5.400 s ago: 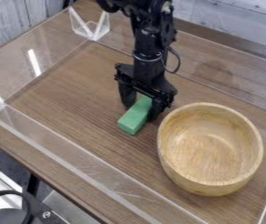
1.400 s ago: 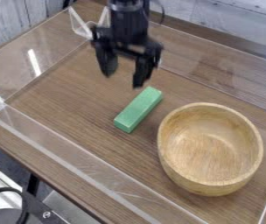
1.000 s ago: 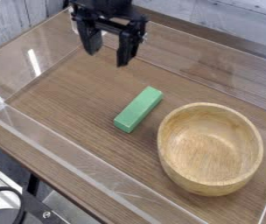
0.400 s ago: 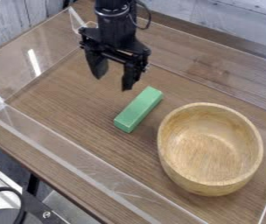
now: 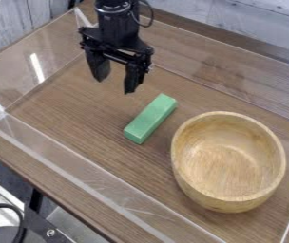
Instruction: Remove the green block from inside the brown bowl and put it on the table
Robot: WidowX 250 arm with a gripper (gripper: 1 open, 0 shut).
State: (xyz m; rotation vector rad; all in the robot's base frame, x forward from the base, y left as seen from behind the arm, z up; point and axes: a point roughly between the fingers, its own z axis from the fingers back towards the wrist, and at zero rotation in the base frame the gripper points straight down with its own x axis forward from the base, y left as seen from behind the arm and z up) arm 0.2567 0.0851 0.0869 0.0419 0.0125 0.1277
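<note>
Since the earliest frame, the gripper [image 5: 117,79] has been lifted off the green block [image 5: 150,118] and carried toward the far left of the table [image 5: 71,114]; against the frame just before now it is sitting slightly further left.

In the single camera view, the gripper is being held pointing down with its jaws spread wide and nothing between them. The green block is lying flat on the table, just beside the brown bowl [image 5: 228,159] and apart from its rim, well clear of the gripper. The bowl is being shown empty, so the task is being judged as done.

If the gripper were being lowered again nearby, the block could be nudged back against the bowl by a finger.

One gripper, one green block, one brown bowl and one table are being counted.
</note>
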